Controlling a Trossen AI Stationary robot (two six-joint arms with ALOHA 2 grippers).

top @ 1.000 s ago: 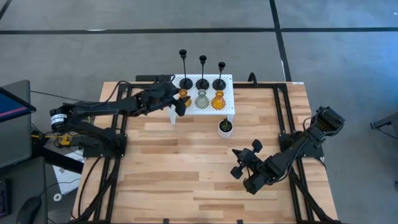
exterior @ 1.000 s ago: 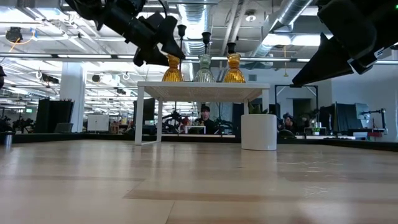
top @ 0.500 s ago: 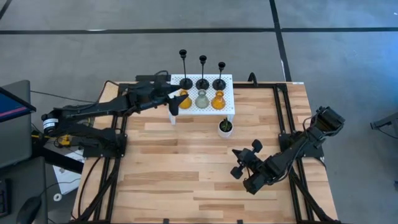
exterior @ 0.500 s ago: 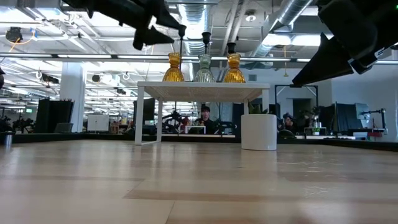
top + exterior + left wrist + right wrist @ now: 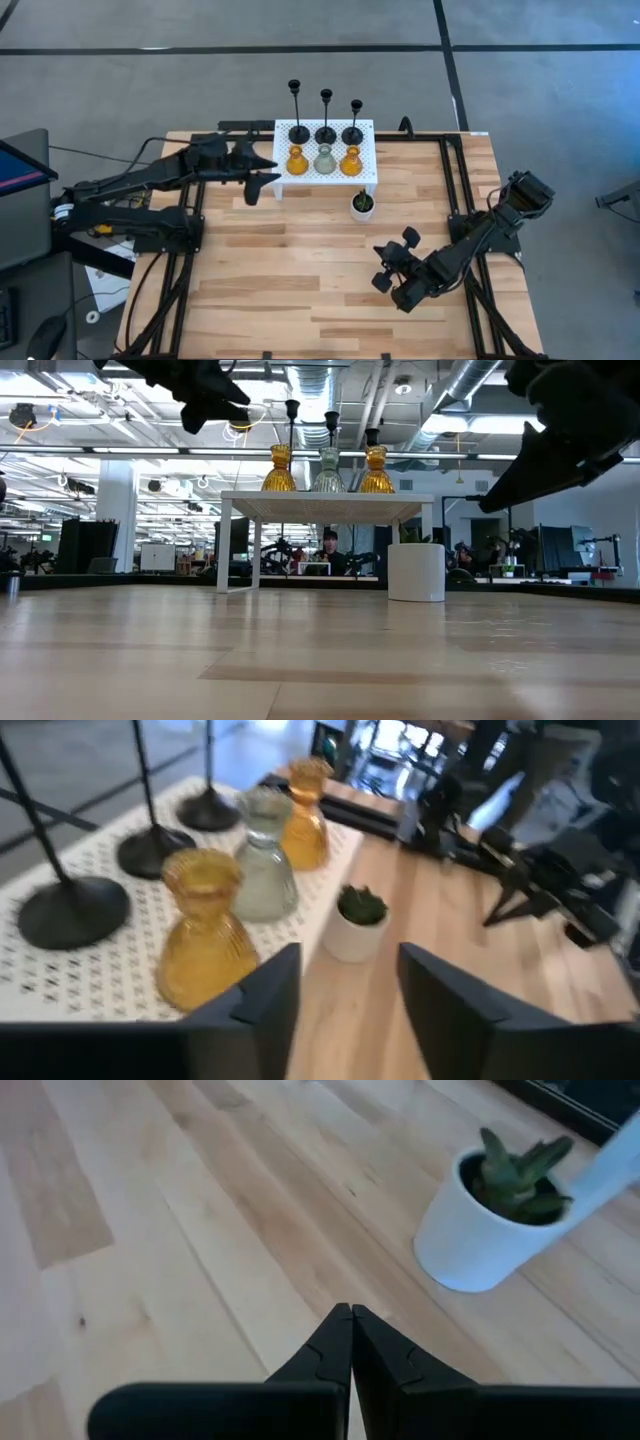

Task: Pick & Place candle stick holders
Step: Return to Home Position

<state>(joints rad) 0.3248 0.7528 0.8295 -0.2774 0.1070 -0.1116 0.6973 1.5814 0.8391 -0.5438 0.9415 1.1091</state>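
Jaws spread, the left gripper [image 5: 262, 173] is hovering beside the shelf [image 5: 368, 172], clear of the candle holders [image 5: 325, 159]; the right gripper [image 5: 383, 267] is waiting, jaws pressed together.

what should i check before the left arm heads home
1. Left pincer open and empty: ok.
2. Left pincer clear of the nearest amber holder: ok.
3. All six holders upright on the shelf: ok.
4. Right pincer shut, empty, apart from the pot: ok.
5. Path home free of snags: cannot tell.
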